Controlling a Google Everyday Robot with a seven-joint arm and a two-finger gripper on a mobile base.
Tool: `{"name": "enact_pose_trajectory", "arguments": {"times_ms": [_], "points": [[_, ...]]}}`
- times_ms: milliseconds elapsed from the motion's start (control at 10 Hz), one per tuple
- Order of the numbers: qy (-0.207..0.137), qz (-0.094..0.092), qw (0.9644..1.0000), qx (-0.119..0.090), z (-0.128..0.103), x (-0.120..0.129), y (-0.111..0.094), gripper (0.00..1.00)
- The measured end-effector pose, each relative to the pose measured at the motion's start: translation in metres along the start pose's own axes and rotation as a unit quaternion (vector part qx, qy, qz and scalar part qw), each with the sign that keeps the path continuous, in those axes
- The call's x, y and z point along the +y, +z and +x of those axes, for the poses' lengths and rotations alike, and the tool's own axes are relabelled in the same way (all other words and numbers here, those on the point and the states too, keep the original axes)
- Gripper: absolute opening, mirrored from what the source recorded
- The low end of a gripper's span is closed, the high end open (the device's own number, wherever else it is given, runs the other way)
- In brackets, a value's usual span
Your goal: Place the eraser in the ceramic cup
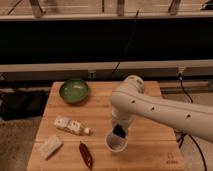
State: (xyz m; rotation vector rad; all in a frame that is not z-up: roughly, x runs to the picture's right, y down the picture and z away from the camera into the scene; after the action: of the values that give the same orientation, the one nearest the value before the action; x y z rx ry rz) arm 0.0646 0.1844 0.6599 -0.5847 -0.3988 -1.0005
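Camera view: hand (119, 131) pinching eraser (119, 132) over ceramic cup (115, 142); bottle (70, 125), chili (86, 154) beside.

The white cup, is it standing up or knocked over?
Standing up. The ceramic cup shows its round open mouth facing up on the table. The gripper hangs right above its rim, holding the black eraser.

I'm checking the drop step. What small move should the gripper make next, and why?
Probably open the fingers to release. The gripper, shut on the eraser, hangs right over the mouth of the ceramic cup, so the dark block looks lined up to fall inside.
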Motion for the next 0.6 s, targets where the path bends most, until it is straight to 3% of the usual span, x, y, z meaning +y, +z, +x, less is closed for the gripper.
{"name": "enact_pose_trajectory", "arguments": {"times_ms": [600], "points": [[-0.02, 0.002, 0.9998, -0.005, -0.0061, 0.0022, 0.0076, 0.0]]}}
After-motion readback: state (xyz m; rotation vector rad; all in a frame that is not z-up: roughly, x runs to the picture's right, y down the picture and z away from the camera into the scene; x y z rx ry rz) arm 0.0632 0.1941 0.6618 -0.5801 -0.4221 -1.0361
